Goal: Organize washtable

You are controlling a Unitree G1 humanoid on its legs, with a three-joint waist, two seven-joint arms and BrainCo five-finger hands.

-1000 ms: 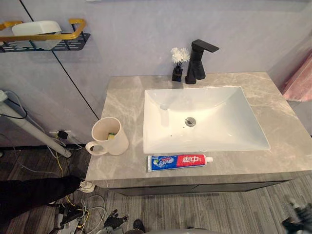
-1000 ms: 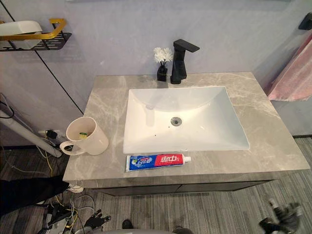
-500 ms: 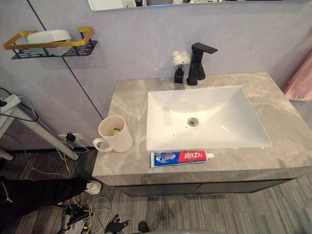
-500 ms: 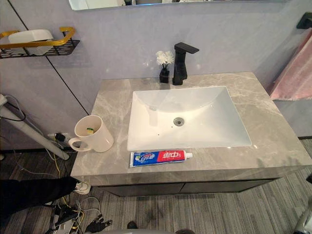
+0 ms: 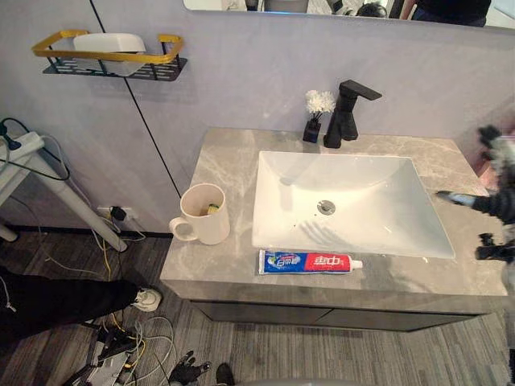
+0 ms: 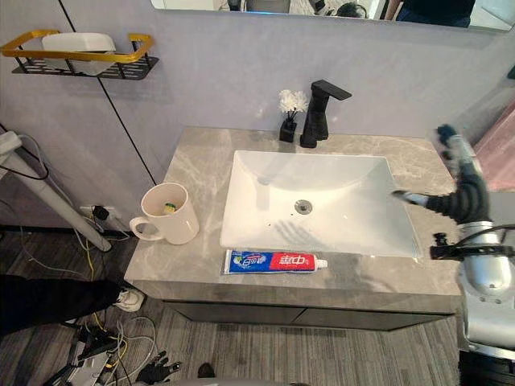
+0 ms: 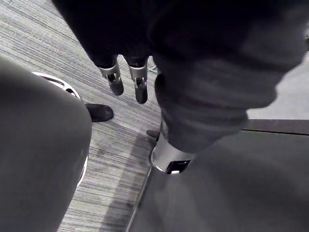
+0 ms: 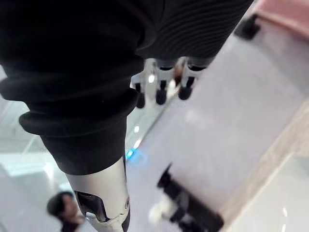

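A blue and red toothpaste tube (image 5: 310, 262) lies flat on the grey marble counter (image 5: 221, 165), along the front edge before the white sink (image 5: 362, 181), cap to the right. A cream mug (image 5: 205, 214) stands at the counter's left edge, handle to the left, with something yellow-green inside. My right hand (image 6: 460, 195) is raised over the counter's right end, open and holding nothing; its straight fingers (image 8: 161, 87) show in the right wrist view. My left hand (image 7: 116, 79) hangs low over the floor, fingers relaxed and holding nothing.
A black faucet (image 5: 348, 112) and a small black vase of white flowers (image 5: 315, 112) stand behind the sink. A gold-railed wall shelf (image 5: 109, 52) holds a white dish. A pink towel (image 6: 500, 137) hangs at the right. A person's leg and shoe (image 5: 145, 299) lie among floor cables.
The camera has shifted, so the whole washtable sits differently in the picture. My right hand has risen from the floor into view at the counter's right end. Toothpaste and mug have not moved.
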